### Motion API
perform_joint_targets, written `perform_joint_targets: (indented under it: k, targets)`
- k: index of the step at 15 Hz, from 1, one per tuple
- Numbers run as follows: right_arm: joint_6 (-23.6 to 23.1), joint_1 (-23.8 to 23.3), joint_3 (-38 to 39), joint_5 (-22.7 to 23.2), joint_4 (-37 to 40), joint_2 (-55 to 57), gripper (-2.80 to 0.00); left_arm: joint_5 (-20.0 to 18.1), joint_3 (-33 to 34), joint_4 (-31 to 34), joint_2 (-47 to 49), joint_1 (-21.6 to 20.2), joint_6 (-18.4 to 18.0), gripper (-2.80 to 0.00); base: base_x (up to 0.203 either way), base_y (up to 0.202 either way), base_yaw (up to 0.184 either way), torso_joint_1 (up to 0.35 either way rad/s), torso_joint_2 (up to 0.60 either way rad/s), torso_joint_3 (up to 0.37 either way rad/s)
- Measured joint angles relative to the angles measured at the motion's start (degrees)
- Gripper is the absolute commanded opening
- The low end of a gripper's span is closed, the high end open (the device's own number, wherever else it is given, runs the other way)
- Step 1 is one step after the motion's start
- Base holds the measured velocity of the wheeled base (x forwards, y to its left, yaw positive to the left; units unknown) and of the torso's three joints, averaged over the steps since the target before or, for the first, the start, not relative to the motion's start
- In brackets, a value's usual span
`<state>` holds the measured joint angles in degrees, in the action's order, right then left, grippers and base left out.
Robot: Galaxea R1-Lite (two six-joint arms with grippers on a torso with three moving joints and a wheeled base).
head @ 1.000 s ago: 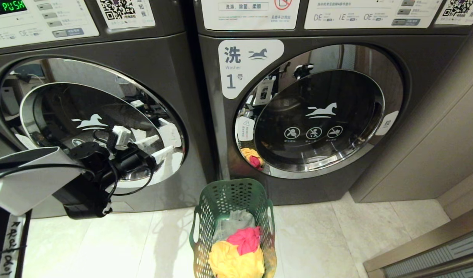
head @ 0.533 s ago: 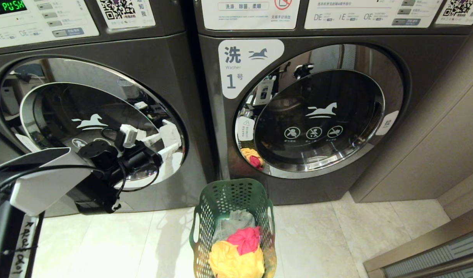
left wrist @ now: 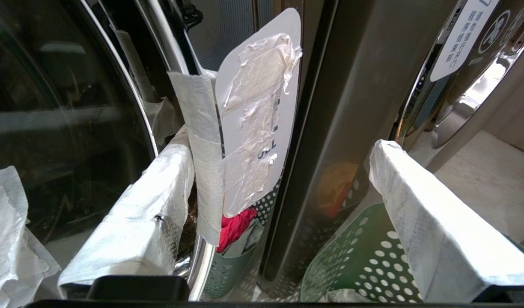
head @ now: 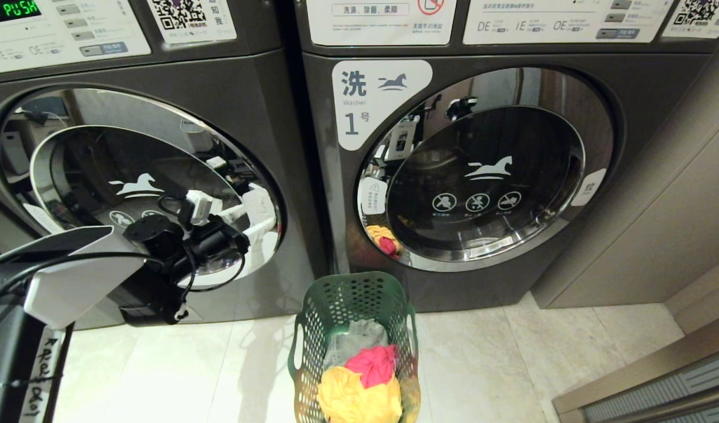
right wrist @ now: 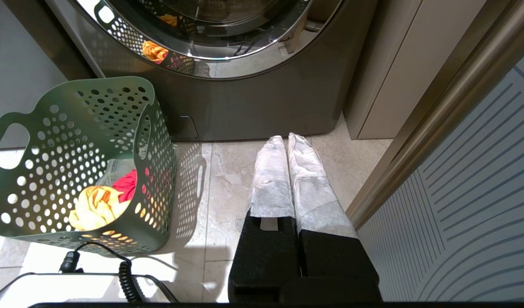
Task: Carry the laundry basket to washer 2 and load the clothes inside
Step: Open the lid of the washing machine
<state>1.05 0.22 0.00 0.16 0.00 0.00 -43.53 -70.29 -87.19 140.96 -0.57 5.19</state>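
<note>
Left claw [head: 251, 214] wide open, up at left washer's [head: 160, 106] door edge. Right claw [right wrist: 287, 149] clenched, empty, high over floor [right wrist: 227, 171]. Laundry basket [head: 353, 305] on floor, clothes [head: 359, 382] inside.

The left arm [head: 71, 282] is cased in white over black, with black cables looped around its black wrist. Both grippers' fingers [right wrist: 272, 175] are wrapped in white cloth tape on black bases. Handwritten marks are carried on a white strip [head: 39, 376].

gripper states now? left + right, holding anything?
Left tool: open, empty, at the taped pull tab on the left washer's door.
Right tool: closed, empty, parked high over the floor.
</note>
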Motion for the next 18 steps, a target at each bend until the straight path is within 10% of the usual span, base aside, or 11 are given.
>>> perform_joint_targets:
  k: [12, 18]
  targets:
    - [0.00, 0.02, 0.00, 0.00, 0.00, 0.00, -2.80, -2.79, 3.94, 0.01, -3.27, -1.52, 1.23, 0.00, 0.000, 0.000, 0.000, 0.000, 0.00, 0.000]
    - [-0.01, 0.02, 0.00, 0.00, 0.00, 0.00, -2.80, -2.88, 11.75, 0.00, -9.39, -14.49, 2.79, 0.00, 0.000, 0.000, 0.000, 0.000, 0.00, 0.000]
